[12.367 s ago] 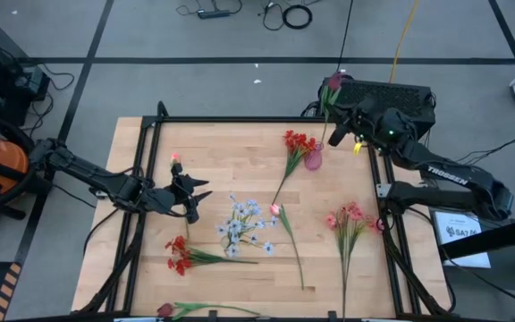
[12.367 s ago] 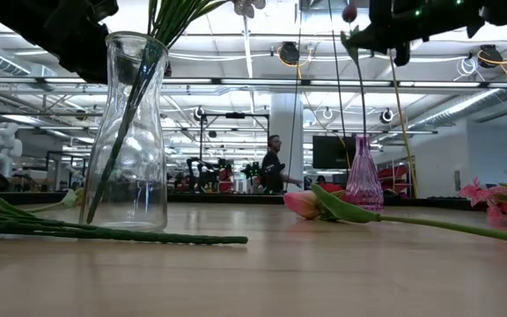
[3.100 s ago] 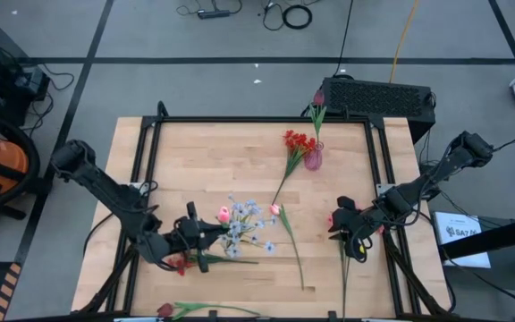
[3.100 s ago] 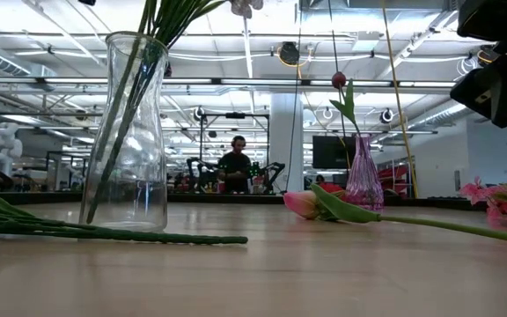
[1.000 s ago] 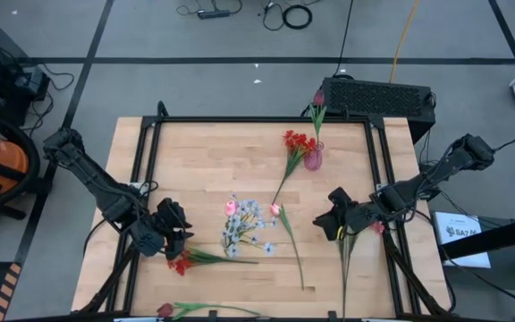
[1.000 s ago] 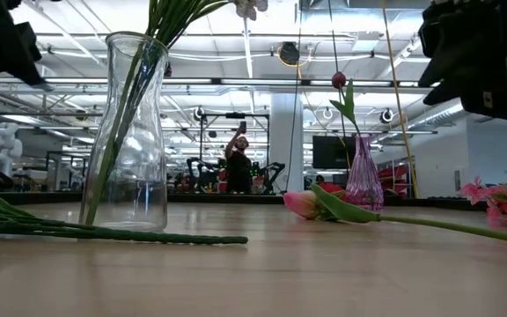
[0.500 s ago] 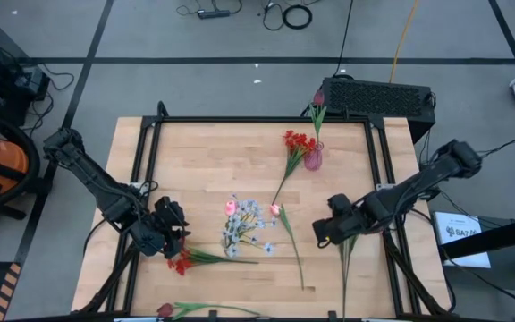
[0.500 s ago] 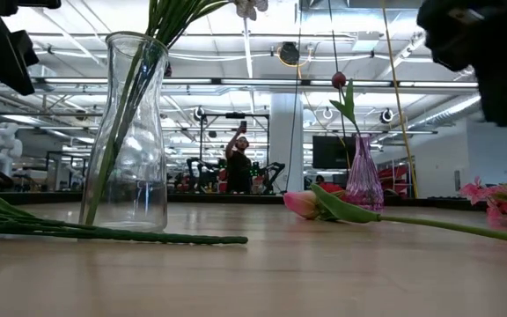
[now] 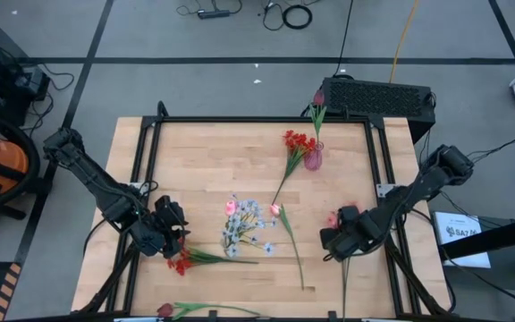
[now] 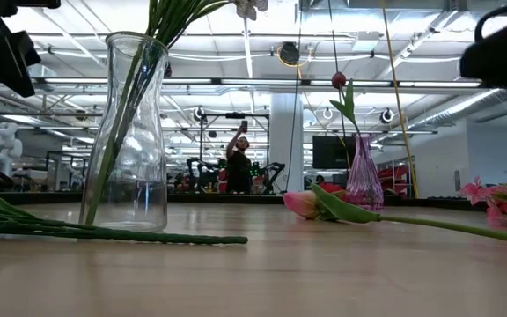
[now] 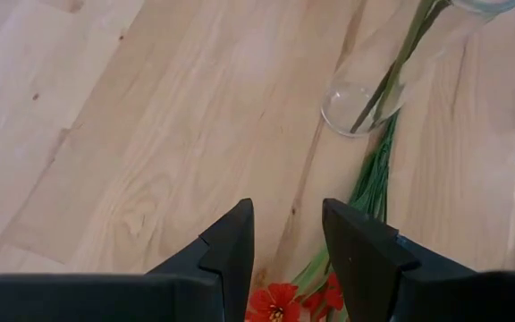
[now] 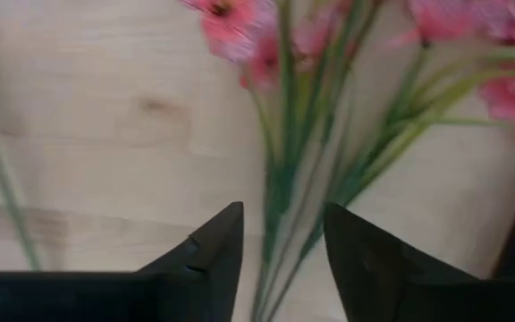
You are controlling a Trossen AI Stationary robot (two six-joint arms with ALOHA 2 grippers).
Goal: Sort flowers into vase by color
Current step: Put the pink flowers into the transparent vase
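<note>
Pink-blossomed spray on thin green stems [image 12: 302,152] lies on the table's right side, long axis running front to back, blossoms toward the far edge. Right gripper [image 9: 336,241] hangs directly over the bundled stems, jaws open and empty, stems running lengthwise through the gap, not across it. Left gripper [image 11: 282,246], also open and empty, sits by the red spray [image 9: 180,261], well apart; right arm is clearly nearer.

Vase [image 9: 241,217] mid table [image 9: 213,152]; 2nd vase [image 9: 313,159] behind it, loose sprays [image 9: 347,224] to its right.
</note>
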